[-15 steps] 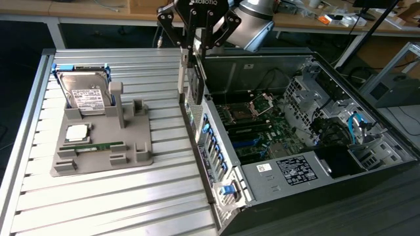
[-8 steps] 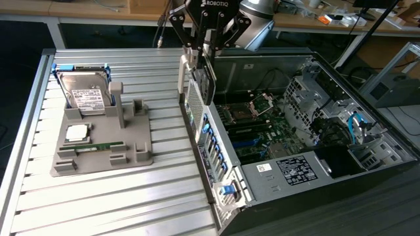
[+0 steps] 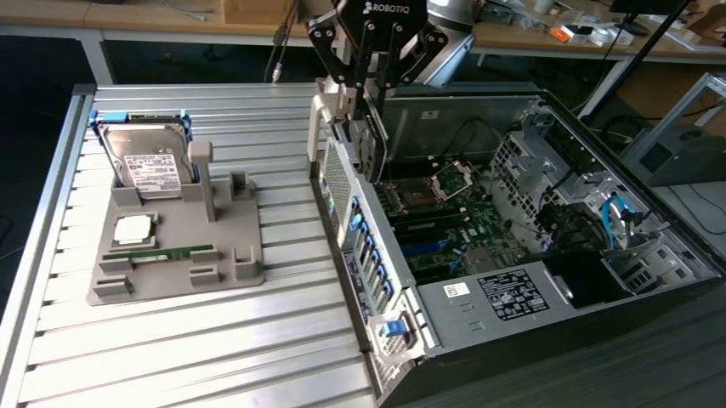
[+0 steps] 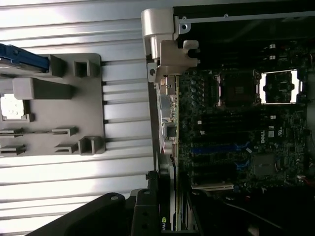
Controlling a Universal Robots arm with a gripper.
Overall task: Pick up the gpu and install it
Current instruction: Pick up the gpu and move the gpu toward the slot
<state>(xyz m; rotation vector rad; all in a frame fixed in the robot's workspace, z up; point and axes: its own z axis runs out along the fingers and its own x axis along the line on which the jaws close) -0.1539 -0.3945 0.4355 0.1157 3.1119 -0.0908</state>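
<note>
My gripper (image 3: 365, 93) hangs over the rear wall of the open computer case (image 3: 533, 297), shut on the gpu (image 3: 370, 143). The card hangs edge-on and upright below the fingers, a thin dark board with a silver end. In the wrist view the gpu (image 4: 166, 162) runs as a narrow strip from my gripper (image 4: 163, 199) out along the case's rear edge, beside the motherboard (image 4: 236, 142). Blue and black expansion slots (image 4: 216, 147) lie just to the card's side. The card's lower edge is above the board; I cannot tell whether it touches anything.
A grey parts holder (image 3: 182, 246) on the slatted metal table (image 3: 170, 357) carries a silver hard drive (image 3: 148, 161), a CPU chip (image 3: 134, 228) and a green RAM stick (image 3: 159, 253). A pale grey latch (image 3: 323, 115) sits on the case's top corner close to the card.
</note>
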